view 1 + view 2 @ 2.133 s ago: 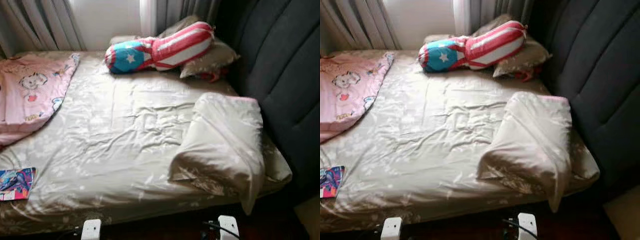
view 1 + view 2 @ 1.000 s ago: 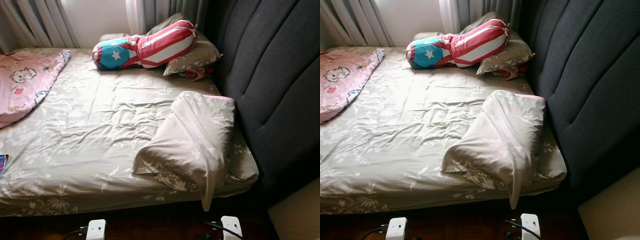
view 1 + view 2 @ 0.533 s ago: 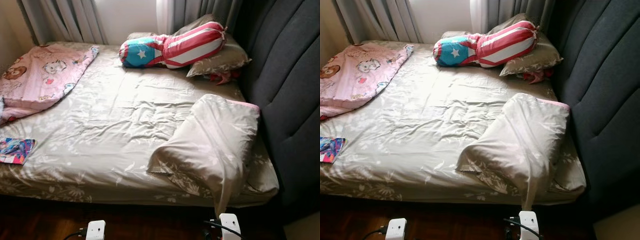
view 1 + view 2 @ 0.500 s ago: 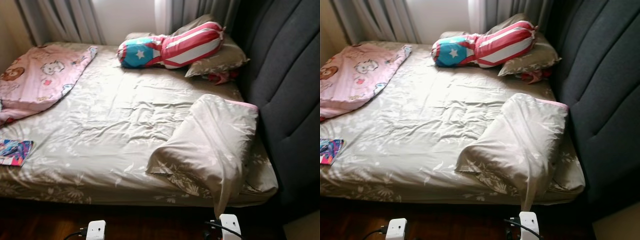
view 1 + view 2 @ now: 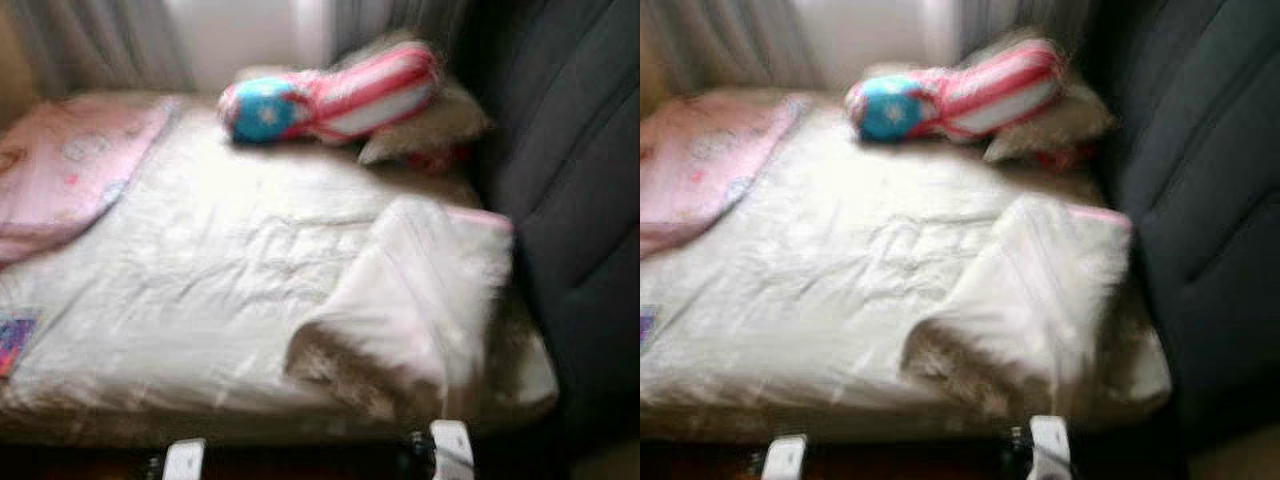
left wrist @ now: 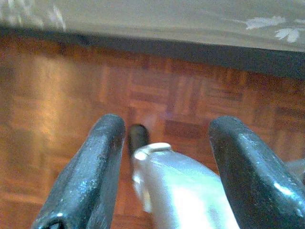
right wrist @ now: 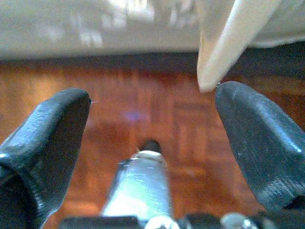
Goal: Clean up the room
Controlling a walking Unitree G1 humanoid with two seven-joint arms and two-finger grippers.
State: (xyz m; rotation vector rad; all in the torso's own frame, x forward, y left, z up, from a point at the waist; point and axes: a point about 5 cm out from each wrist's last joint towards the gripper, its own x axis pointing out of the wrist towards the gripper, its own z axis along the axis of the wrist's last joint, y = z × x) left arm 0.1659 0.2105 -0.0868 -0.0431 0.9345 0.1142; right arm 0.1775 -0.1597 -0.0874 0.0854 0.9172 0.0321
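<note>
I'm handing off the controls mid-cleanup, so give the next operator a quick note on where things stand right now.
Left gripper: open, empty, low over the wooden floor.
Right gripper: open, empty, beside the bed edge.
On the bed: loose pillow hanging off the near corner, star-striped bolster against the far pillow, pink blanket, colourful booklet.
Done: nothing visibly tidied.
Left: probably straighten the pillow, fold the blanket, remove the booklet. Head views are blurred.

Home bedroom, I'm at the long side of a wide bed w/ beige leaf-print sheet (image 5: 220, 300). Dark grey padded headboard (image 5: 570, 200) at 3 o'clock, grey curtains (image 5: 100, 45) at 11, brown parquet floor (image 6: 57, 105) below.
</note>
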